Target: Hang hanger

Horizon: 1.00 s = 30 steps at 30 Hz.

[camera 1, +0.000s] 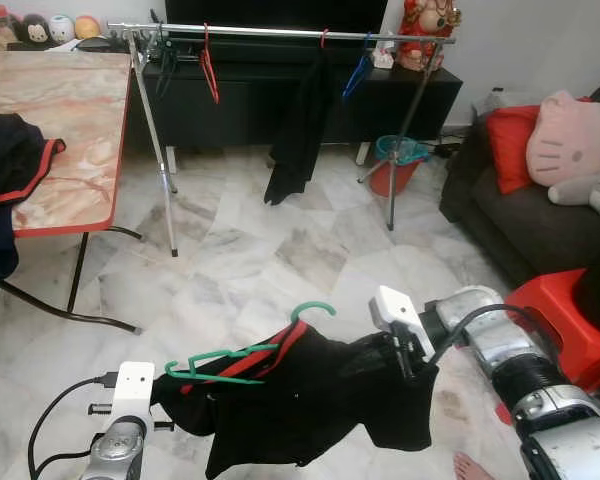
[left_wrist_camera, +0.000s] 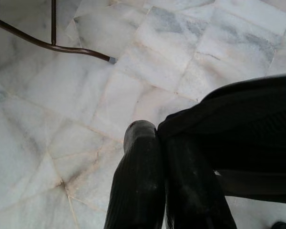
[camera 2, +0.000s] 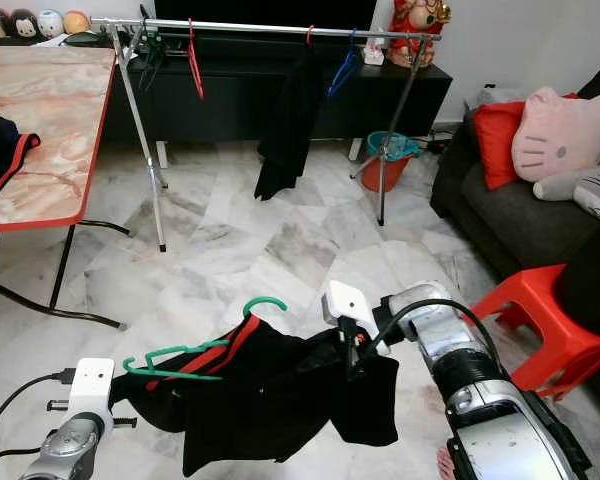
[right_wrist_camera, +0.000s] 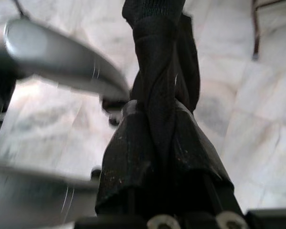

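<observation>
A black garment with red trim (camera 1: 300, 400) has a green hanger (camera 1: 235, 355) only partly inside it and is held stretched between my two grippers, low over the marble floor. The hanger's hook (camera 1: 315, 308) points up. My left gripper (left_wrist_camera: 155, 136) is shut on the garment's left side, and my right gripper (camera 1: 408, 362) is shut on a bunched fold of its right side (right_wrist_camera: 157, 71). Ahead across the floor stands a metal clothes rack (camera 1: 280, 32). On its rail hang a red hanger (camera 1: 210, 65), a blue hanger (camera 1: 357, 70) and another black garment (camera 1: 298, 130).
A marble-topped folding table (camera 1: 70, 110) on the left carries a black and red garment (camera 1: 10, 155). A dark sofa with pillows (camera 1: 540, 200) and a red stool (camera 1: 560, 320) stand on the right. A bucket (camera 1: 398, 160) sits by the rack's right leg. Bare toes (camera 1: 470, 465) show at the bottom.
</observation>
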### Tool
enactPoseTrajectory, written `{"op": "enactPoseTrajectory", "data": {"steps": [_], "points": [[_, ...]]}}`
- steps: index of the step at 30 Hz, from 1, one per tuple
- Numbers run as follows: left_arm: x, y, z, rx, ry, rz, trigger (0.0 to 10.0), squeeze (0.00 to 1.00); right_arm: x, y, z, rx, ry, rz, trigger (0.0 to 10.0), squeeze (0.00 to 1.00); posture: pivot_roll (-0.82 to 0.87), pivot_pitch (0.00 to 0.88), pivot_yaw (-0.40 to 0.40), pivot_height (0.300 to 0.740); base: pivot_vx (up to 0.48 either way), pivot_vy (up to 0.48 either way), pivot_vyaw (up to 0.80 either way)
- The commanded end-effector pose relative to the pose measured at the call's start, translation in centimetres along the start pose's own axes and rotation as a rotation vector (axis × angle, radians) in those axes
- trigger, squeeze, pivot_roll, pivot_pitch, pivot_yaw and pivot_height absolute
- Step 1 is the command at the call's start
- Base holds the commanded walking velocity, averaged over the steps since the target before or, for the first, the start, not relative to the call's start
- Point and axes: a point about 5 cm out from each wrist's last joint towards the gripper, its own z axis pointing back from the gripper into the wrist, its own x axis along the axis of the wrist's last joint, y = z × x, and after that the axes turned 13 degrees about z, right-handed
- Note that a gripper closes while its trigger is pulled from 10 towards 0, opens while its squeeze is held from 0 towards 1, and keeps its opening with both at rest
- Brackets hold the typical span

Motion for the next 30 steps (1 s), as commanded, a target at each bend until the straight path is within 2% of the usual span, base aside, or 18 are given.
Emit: {"op": "enactPoseTrajectory", "data": {"steps": [1,6,10,20,26,28,30], "points": [[-1.2,2.0,0.4,0.085,0.054,0.033,10.0,0.00,-0.1,0.2,2.5,-0.006,0.048,0.011,0.0,0.00,0.06,0.048,-0.148,0.740,0.000,0.000,0.00],[-1.0,2.3,0.4,0.090,0.052,0.031,10.0,0.00,-1.0,0.4,3.8,-0.014,0.195,0.021,0.0,0.00,0.06,0.050,-0.145,0.740,0.000,0.000,0.00],[-0.8,2.4,0.3,0.092,0.050,0.030,10.0,0.00,-2.2,0.7,4.3,-0.031,0.364,0.052,0.0,0.00,0.06,0.051,-0.143,0.740,0.000,0.000,0.00],[-0.3,2.4,0.2,0.082,0.034,0.035,10.0,0.00,-2.7,-0.5,3.7,-0.154,0.563,0.164,0.0,0.00,0.06,0.052,-0.142,0.740,0.000,0.000,0.00],[1.2,1.8,-0.2,0.008,-0.020,0.043,10.0,0.00,-2.7,-0.9,2.6,-0.197,0.560,0.197,0.0,0.00,0.06,0.052,-0.143,0.740,0.000,0.000,0.00],[2.6,1.2,-0.5,-0.068,-0.065,0.104,10.0,0.00,-2.2,-1.5,1.3,-0.269,0.521,0.212,0.0,0.00,0.06,0.049,-0.145,0.740,0.000,0.000,0.00],[3.2,0.9,-0.6,-0.101,-0.084,0.126,10.0,0.00,-2.0,-1.8,0.8,-0.302,0.504,0.209,0.0,0.00,0.07,0.046,-0.145,0.740,0.000,0.000,0.00]]}}
